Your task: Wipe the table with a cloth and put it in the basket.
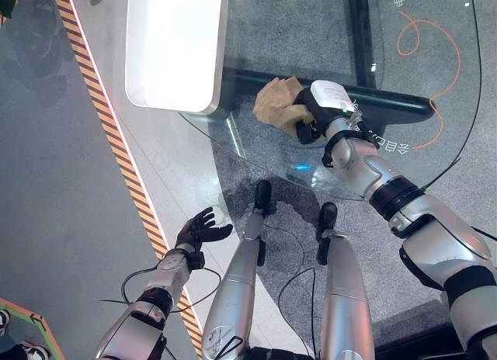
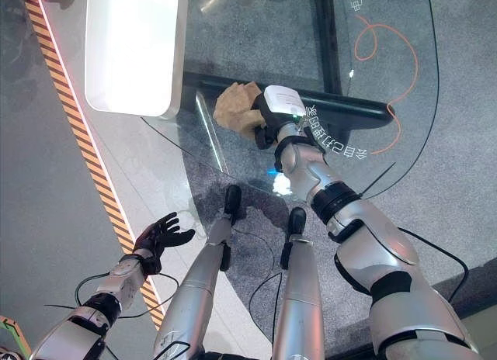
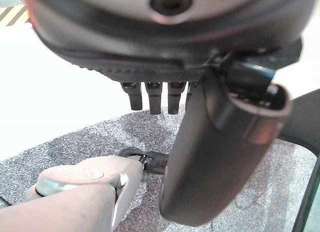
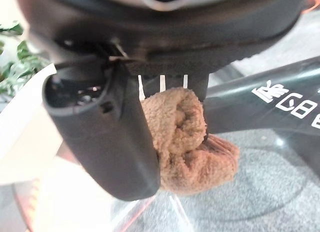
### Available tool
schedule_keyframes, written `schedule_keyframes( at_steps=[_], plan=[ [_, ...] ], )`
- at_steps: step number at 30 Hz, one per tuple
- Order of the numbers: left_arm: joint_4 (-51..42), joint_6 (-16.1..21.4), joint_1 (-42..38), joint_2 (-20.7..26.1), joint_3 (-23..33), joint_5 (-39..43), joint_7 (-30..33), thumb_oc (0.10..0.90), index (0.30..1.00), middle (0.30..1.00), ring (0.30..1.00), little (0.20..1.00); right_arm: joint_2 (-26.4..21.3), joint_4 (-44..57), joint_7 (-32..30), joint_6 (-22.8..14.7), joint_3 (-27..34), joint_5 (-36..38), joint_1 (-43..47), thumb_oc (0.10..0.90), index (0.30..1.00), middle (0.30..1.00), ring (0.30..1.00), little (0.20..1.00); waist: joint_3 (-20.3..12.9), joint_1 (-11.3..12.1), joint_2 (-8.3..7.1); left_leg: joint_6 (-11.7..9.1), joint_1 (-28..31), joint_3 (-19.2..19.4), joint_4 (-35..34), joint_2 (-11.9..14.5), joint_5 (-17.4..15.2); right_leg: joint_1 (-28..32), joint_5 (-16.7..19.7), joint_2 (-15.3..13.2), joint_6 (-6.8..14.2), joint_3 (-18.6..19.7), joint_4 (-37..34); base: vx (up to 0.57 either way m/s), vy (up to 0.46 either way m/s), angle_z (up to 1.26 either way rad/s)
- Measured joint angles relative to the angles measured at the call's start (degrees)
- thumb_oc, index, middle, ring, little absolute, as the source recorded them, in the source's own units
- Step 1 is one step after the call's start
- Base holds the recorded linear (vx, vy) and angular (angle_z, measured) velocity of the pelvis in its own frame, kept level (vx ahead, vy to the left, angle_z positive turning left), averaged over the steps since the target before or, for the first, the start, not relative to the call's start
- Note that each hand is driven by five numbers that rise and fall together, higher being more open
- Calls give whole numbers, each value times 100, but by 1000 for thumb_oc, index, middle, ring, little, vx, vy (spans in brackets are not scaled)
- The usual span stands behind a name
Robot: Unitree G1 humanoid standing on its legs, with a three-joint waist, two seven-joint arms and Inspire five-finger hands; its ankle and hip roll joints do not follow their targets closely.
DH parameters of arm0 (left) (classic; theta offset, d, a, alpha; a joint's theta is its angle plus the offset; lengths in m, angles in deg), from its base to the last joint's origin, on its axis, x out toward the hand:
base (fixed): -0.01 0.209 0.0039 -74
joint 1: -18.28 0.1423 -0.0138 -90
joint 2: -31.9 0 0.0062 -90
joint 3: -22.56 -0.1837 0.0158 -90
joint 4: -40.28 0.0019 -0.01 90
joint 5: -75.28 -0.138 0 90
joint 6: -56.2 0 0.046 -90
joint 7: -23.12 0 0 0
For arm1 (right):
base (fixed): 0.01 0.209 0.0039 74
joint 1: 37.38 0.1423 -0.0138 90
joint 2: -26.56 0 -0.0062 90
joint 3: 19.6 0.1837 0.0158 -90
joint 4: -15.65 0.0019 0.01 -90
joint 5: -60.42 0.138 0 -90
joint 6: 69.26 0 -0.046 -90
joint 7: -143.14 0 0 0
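On glass table, cloth half-hidden by right hand

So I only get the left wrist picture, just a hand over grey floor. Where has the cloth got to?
Observer: The cloth is bunched up on the glass table, under the right hand.
Operator: Is it actually gripped?
Observer: Yes, the right wrist view shows the thumb and fingers curled round it.
Operator: And where is my hand compared with the table?
Observer: The left hand hangs open off the table's edge, about level with the table top by the striped tape.
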Motion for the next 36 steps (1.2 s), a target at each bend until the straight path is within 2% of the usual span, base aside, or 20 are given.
schedule_keyframes(
  at_steps=[11, 20, 24, 32, 36],
  plan=[
    [0, -15, 0, 8, 11, -7, -80, 800, 900, 900, 900, 900, -44, 13, 531, -252, -35, -50, 8, 100, 300, 300, 300, 200, 0, 12, 0, -10, -1, -90, 4, -3, 7, 2, -54, -19, -51, -101, 76, 4, -2, 3],
    [12, -140, 0, 21, 12, -6, -103, 800, 900, 900, 900, 900, -60, 11, 450, -321, -127, -21, 4, 100, 300, 300, 300, 200, 0, 17, 0, -11, -2, -93, 4, 0, 7, 3, -64, -17, -58, -109, 85, 0, 0, 0],
    [24, -138, 0, 21, 13, -4, -114, 800, 900, 900, 900, 900, -32, -69, -83, -375, -133, 185, -133, 100, 300, 300, 300, 200, 0, 16, 1, -11, -3, -93, 6, -2, 7, 2, -64, -20, -58, -108, 89, 0, 0, 0],
    [28, -57, 3, 21, 10, 6, -179, 800, 900, 900, 900, 900, 163, -347, -1561, -483, 46, 695, -458, 100, 300, 300, 300, 200, 4, 27, 9, -10, -36, -98, 2, -3, 6, -23, -83, -23, -85, -106, 68, 0, 0, 0],
    [22, 47, 3, 26, 10, 21, -179, 800, 900, 900, 900, 900, 166, -437, -2177, -457, 560, 1087, -486, 100, 300, 300, 300, 200, 1, 44, 18, -11, -121, -94, 5, -14, 5, -88, -86, -47, -81, -97, 60, 0, 8, 3]
  ],
)
